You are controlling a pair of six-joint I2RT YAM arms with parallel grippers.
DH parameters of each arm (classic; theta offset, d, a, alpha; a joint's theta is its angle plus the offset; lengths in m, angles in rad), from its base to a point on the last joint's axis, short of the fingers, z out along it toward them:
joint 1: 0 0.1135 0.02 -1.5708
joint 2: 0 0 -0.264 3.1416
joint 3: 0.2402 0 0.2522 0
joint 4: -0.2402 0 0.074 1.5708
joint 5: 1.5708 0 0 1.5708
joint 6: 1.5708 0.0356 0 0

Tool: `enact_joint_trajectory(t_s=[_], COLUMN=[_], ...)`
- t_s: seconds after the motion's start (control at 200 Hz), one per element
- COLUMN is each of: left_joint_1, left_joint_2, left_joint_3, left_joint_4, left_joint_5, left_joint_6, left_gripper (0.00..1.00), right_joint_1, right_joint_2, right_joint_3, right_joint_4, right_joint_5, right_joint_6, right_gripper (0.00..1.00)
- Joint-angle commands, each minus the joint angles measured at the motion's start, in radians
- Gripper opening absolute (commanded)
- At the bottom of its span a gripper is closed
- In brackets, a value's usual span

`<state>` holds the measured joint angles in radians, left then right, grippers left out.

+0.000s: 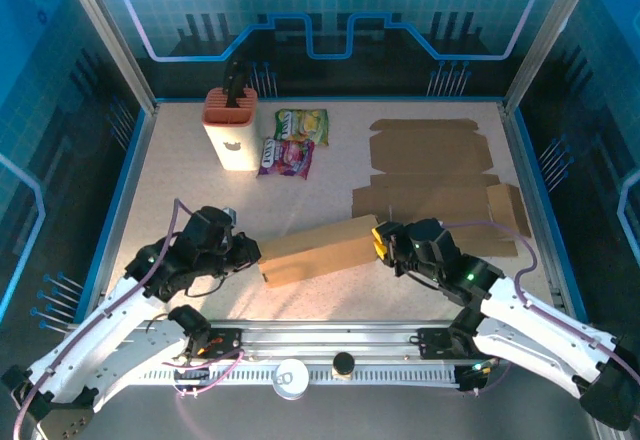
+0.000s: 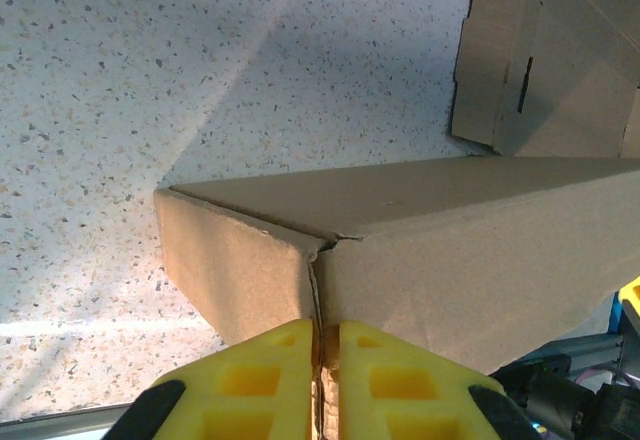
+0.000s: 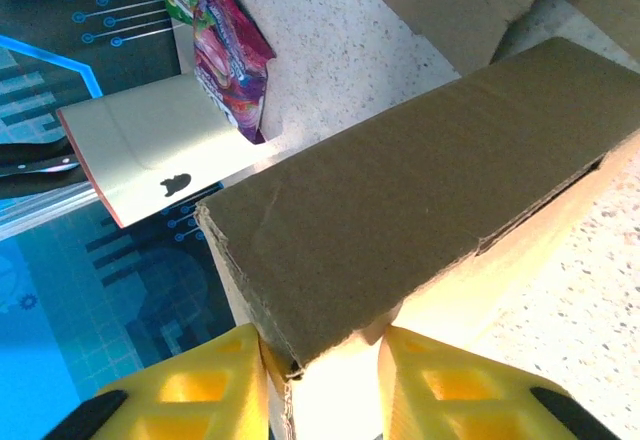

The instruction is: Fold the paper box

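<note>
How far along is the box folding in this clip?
Done: the paper box already stands as a long closed carton. In hand: the left gripper and right gripper each pinch an end. Remaining: the left end seam gapes slightly, and a slit shows along one long edge. A flat cardboard blank lies behind.

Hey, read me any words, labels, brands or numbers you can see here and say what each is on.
Nothing here can be read.
On the green snack bag: print too blurred to read.
On the pink snack bag: print too blurred to read.
On the white holder: one small black mark, no letters.
On the paper box: plain cardboard, no print.
</note>
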<state>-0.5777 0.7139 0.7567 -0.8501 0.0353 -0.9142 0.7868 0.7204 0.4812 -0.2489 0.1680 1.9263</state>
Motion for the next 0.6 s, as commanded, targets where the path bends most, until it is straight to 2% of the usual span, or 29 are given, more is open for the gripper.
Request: enact_joint_trajectory(t_s=[0.0,0.145,0.23,0.4,0.485,0.595], left_joint_1=[0.007,0.006,0.005,-0.008,-0.017,-0.032], left_joint_2=[0.008,0.009,0.011,0.015,0.022,0.028], left_joint_3=[-0.011,0.009,0.02,0.033,0.037,0.043], left_joint_4=[-0.11,-0.115,-0.121,-0.124,-0.12,-0.121], left_joint_5=[-0.011,-0.01,-0.012,-0.015,-0.016,-0.032], left_joint_6=[0.043,0.084,0.103,0.121,0.122,0.12], left_gripper=[0.11,0.06,0.06,0.05,0.04,0.04], right_joint_1=[0.011,-0.049,-0.144,-0.371,-0.403,-0.403], right_joint_2=[-0.027,-0.086,-0.101,-0.021,0.045,0.11], right_joint_3=[0.002,0.056,0.059,0.058,0.053,0.003], right_joint_4=[-0.243,-0.263,-0.235,-0.137,-0.072,0.08], right_joint_5=[0.04,0.012,-0.099,-0.444,-0.545,-0.625], right_joint_6=[-0.1,-0.32,-0.422,-0.484,-0.443,-0.302], right_gripper=[0.4,0.66,0.8,0.92,0.98,0.99])
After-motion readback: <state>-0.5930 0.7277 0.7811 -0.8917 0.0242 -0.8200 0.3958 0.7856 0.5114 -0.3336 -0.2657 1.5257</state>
